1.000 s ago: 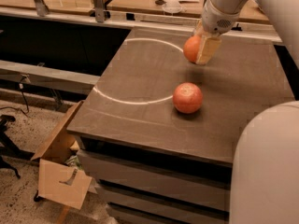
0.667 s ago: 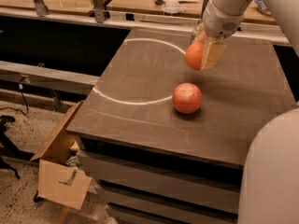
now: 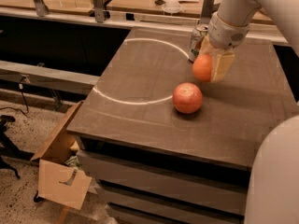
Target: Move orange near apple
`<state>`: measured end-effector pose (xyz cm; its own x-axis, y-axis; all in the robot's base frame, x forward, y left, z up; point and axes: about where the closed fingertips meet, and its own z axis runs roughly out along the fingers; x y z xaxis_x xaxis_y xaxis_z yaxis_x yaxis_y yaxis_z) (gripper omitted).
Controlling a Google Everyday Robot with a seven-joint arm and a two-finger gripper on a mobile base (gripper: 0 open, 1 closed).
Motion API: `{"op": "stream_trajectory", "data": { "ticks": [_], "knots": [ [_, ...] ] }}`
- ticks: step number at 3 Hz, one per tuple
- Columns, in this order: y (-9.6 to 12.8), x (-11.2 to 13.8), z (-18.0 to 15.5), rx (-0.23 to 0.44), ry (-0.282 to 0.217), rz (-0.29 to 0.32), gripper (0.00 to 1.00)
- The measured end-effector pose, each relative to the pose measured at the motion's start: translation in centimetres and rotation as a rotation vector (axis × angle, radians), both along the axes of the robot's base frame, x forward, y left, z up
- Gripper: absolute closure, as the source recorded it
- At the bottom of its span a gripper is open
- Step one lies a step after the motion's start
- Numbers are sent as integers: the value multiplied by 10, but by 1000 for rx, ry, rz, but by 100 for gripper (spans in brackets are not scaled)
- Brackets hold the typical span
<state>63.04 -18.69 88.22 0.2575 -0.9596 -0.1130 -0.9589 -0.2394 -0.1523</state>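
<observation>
The orange (image 3: 202,67) is a small bright orange ball held between the pale fingers (image 3: 223,66) of my gripper (image 3: 211,67), a little above the dark table (image 3: 140,78). The gripper is shut on it. The apple (image 3: 187,97), larger and reddish-pink with a pale sheen, rests on the table just below and to the left of the orange, a short gap away. My white arm reaches in from the upper right.
A soda can (image 3: 197,40) stands behind the gripper near the table's far edge. A white arc is painted on the tabletop. Cardboard boxes (image 3: 58,171) lie on the floor at the lower left. A wooden counter with rails runs along the back.
The gripper has carried the orange toward the near side and down, closer to the apple. The soda can behind it has come into view. The apple has not moved.
</observation>
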Motion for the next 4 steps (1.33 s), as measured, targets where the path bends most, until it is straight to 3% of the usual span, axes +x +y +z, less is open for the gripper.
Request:
{"op": "stream_trajectory", "data": {
  "ticks": [1,2,4],
  "knots": [
    [-10,-3,-15,-45,15,11,76],
    [-19,-12,-24,-39,69,81,44],
    [-26,-8,-21,-24,69,118,0]
  ]
}}
